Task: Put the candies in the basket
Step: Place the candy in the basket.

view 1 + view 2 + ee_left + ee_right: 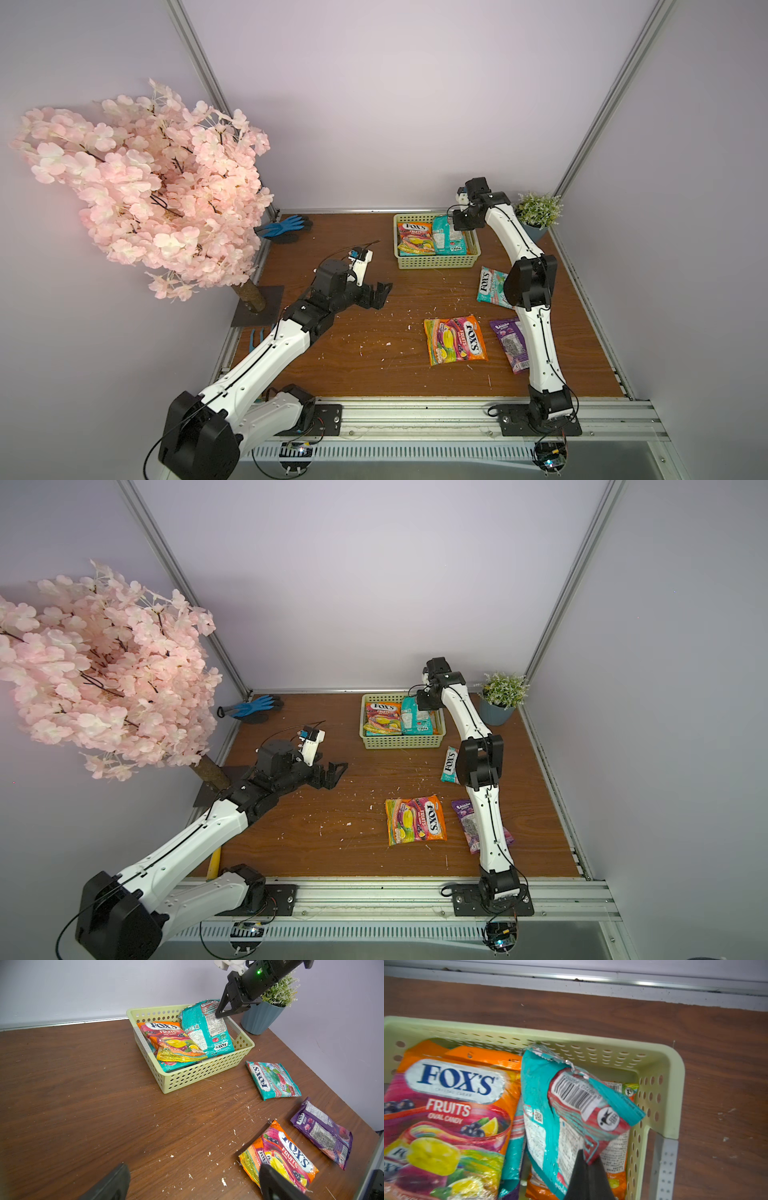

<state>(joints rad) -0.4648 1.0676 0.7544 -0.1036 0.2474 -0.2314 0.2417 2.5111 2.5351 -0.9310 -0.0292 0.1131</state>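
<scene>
Top view: the basket (436, 261) sits by the back wall, with open tabletop before it. The right gripper (455, 224) pinches a teal bag (446, 240) over it; the left gripper (380, 293) gapes empty mid-table.

Left wrist: the orange bag (278, 1155), second teal bag (272, 1080) and purple bag (322, 1132) lie loose near the right edge. The plant pot (259, 1020) stands beside the basket.

Right wrist: the pinched bag's corner is lifted, within the basket's walls.

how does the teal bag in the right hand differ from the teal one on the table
Held teal bag shows its barcoded back; table teal bag shows its FOX'S front. Held teal bag sits crumpled in the basket, pinched by the right hand; table teal bag lies flat, untouched. Both are teal.
</scene>
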